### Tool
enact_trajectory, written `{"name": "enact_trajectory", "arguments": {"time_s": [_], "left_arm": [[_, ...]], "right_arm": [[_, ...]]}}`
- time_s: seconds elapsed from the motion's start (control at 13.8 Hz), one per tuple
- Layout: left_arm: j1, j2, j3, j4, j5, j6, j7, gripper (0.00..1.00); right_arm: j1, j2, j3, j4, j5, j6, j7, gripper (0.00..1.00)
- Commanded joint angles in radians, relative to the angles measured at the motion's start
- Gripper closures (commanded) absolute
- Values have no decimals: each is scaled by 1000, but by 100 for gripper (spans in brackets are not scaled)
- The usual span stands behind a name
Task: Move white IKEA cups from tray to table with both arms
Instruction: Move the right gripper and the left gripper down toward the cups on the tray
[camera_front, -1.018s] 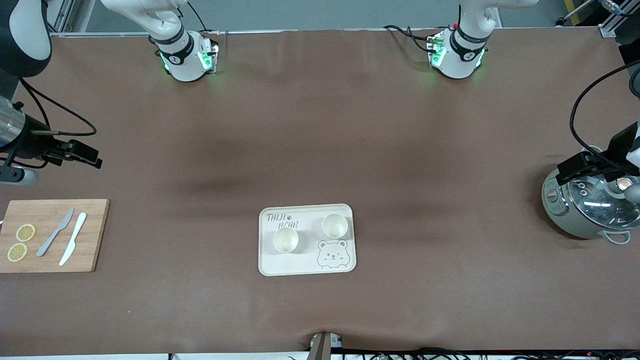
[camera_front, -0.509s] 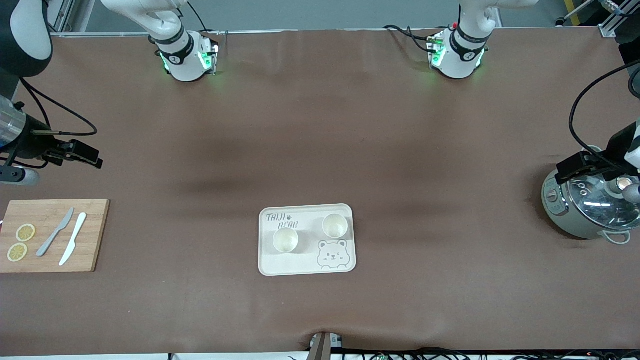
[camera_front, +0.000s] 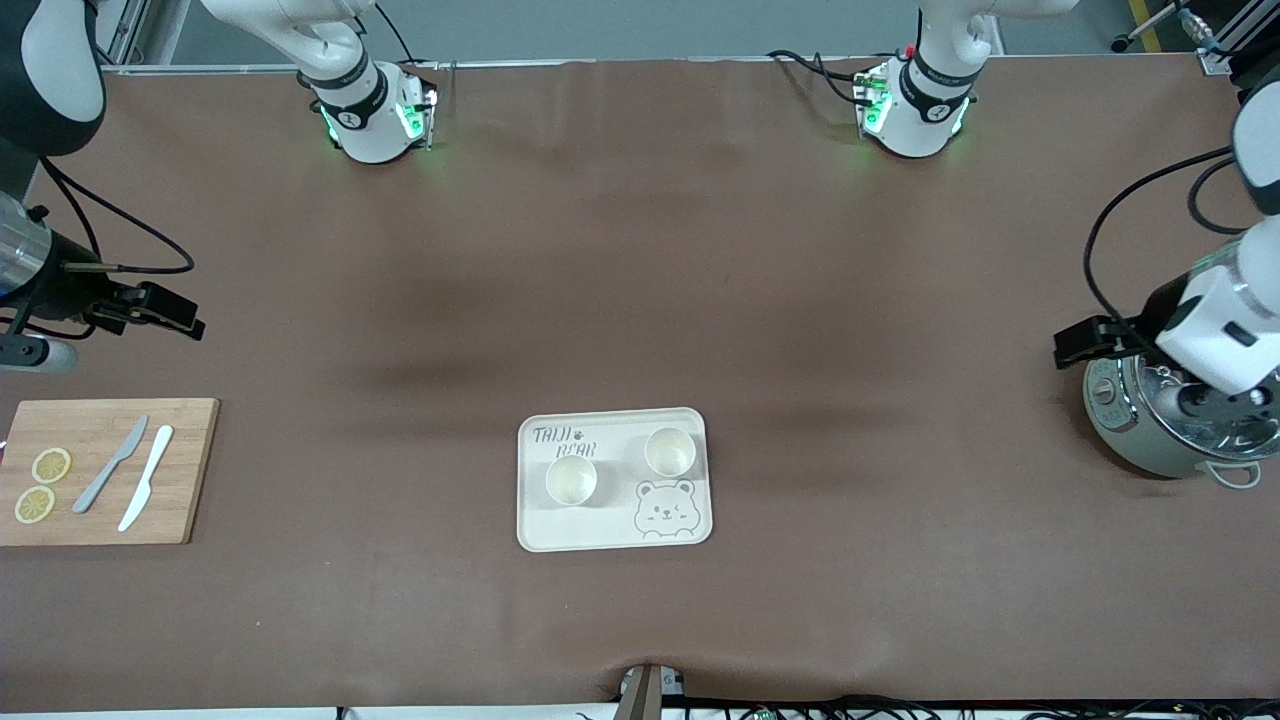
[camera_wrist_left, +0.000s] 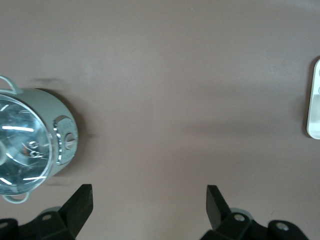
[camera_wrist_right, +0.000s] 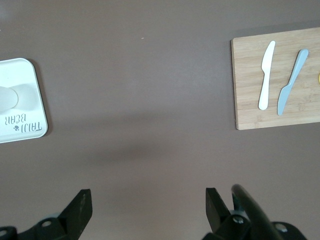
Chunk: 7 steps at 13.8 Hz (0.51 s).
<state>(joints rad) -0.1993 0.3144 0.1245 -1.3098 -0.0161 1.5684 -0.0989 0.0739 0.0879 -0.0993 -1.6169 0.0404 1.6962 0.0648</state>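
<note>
The counter (camera_front: 640, 300), clad in matte brown cloth with faint wrinkles, fills the front view. At lower centre lies the tray (camera_front: 612, 530), a cream rounded rectangle with a raised rim, lettering and a bear outline. At the frame's right edge stands a grey lidded pot (camera_front: 1160, 440); at lower left, a wooden cutting board (camera_front: 185, 470) with two knives and lemon slices. Both white cups (camera_front: 571, 480) (camera_front: 670, 451), small, tapered and round-rimmed, sit upright on the tray, none yet moved. The left pincer (camera_wrist_left: 149, 200) hangs wide open over the counter just beside the pot; the right pincer (camera_wrist_right: 148, 202), also wide, hangs at mid-left above the board, apparently parked clear pending approach.
</note>
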Motion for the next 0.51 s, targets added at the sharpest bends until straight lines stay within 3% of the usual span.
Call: {"name": "enact_trajectory", "arguments": {"time_s": [0.0,0.44], "left_arm": [[-44,44,0,7,-24,45,-79,0],[-193,185,0,12,-51,238,-382,0]], "right_arm": [[1,38,12,47,6,3,3,0],[61,131,13,133,44,8,88,0]]}}
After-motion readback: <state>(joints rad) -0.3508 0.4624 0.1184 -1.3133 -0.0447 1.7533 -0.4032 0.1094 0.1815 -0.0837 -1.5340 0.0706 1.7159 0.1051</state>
